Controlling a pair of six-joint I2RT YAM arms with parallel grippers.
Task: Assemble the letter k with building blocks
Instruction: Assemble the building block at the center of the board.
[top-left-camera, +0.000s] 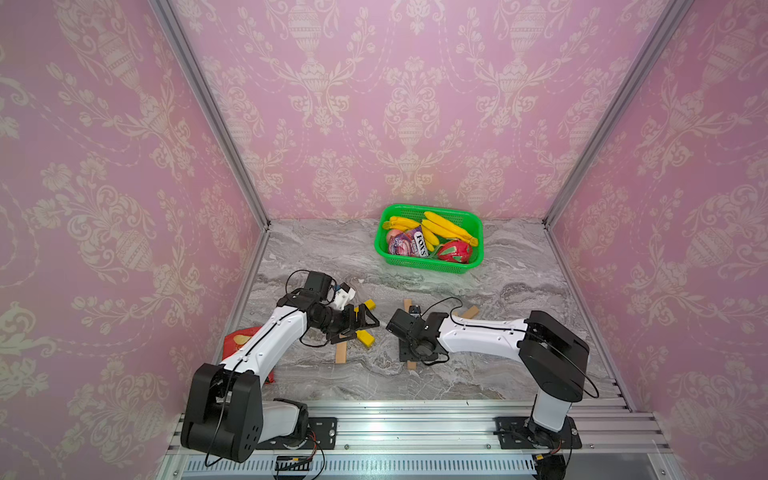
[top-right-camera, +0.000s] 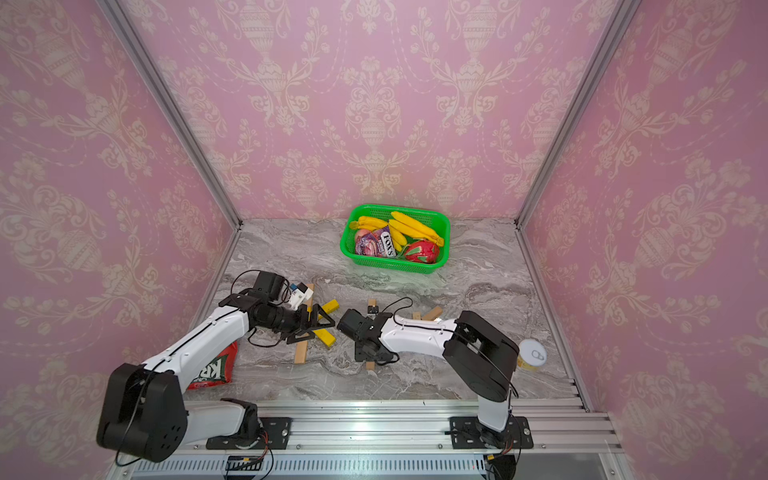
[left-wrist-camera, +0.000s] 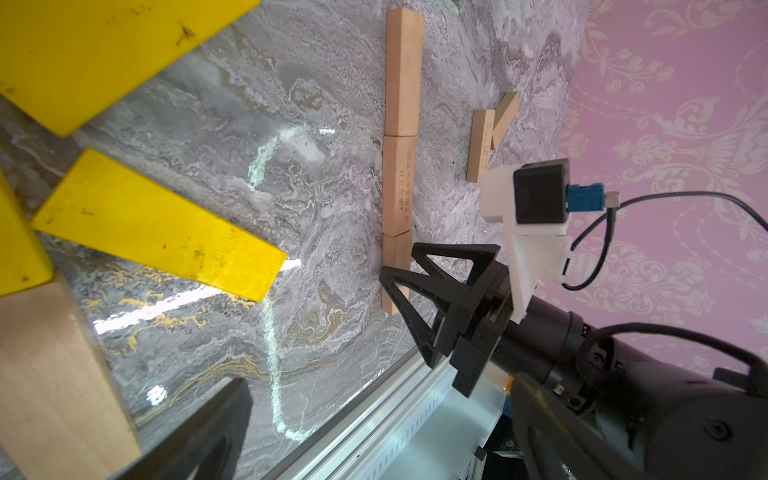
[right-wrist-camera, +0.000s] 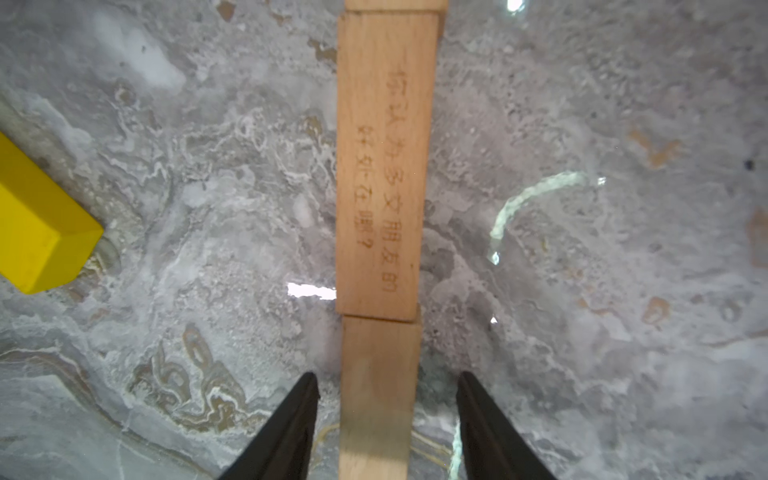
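Note:
Three tan wood building blocks lie end to end in a straight row (left-wrist-camera: 399, 183); this is the stem of a letter k. My right gripper (right-wrist-camera: 387, 376) points straight down over the row's near bar (right-wrist-camera: 380, 399). Its jaws are open, with a gap on each side of the bar. Two more wood bars (left-wrist-camera: 484, 145) lie touching in a V beyond the row. To the left, yellow bars (top-left-camera: 365, 338) and a wood bar (top-left-camera: 340, 353) fan out on the marble. My left gripper (top-left-camera: 357, 323) hovers wide open above them, holding nothing. Both of its fingers (left-wrist-camera: 195, 432) show in the left wrist view.
A green basket (top-left-camera: 424, 268) with bananas, a sweets bag and a red fruit stands at the back. A red snack bag (top-right-camera: 212, 370) lies under my left arm. A tin can (top-right-camera: 532, 355) stands at the right. An aluminium rail (top-left-camera: 395, 419) runs along the front.

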